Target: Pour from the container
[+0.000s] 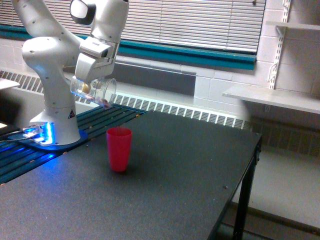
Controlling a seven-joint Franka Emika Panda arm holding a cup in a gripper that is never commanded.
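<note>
Overhead, pincer (pixel 89 75) grasping clear plastic container (pixel 95 91) — tipped sideways above opaque red cup (pixel 119 149).
</note>
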